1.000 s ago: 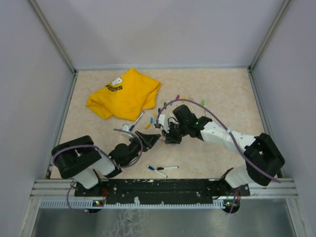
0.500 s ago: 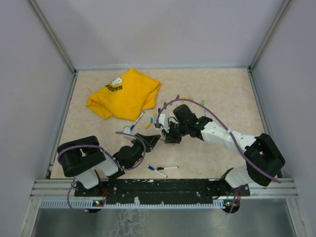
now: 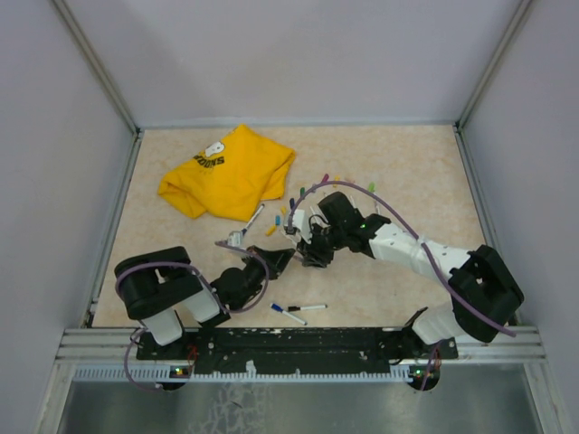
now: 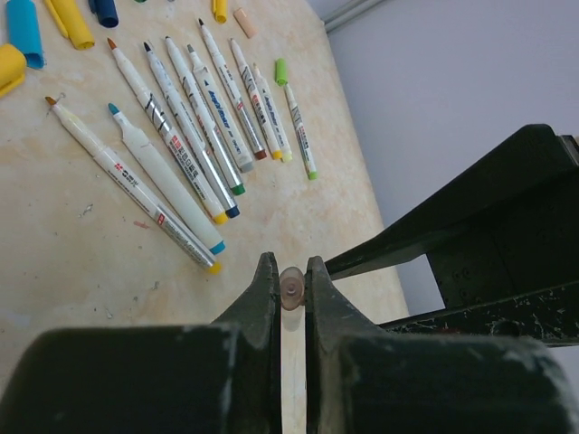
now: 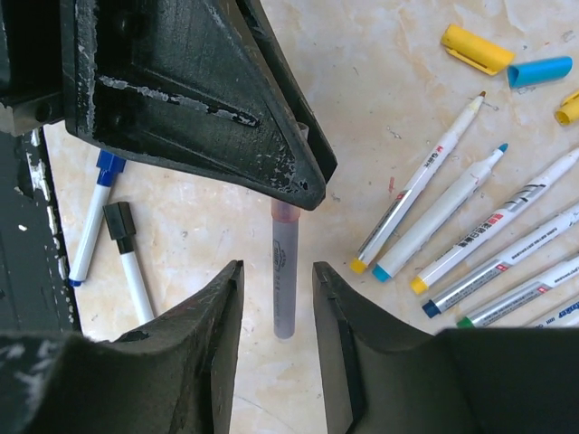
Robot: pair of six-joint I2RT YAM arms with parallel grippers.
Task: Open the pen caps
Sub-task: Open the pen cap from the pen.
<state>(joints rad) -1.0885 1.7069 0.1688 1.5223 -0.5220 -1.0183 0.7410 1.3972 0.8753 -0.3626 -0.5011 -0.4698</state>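
Left wrist view is showing the left hand (image 4: pixel 290 271) pinching a pen (image 4: pixel 291 290) by its end, other pens (image 4: pixel 194 127) lying at 11 o'clock on the bench (image 4: pixel 81 262); with the right hand (image 5: pixel 278 271) standing spread around it, that thin grip is risking a slip.

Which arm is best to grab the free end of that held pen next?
Probably the right. The right gripper stands open either side of the pen, while the left gripper is shut on its other end.
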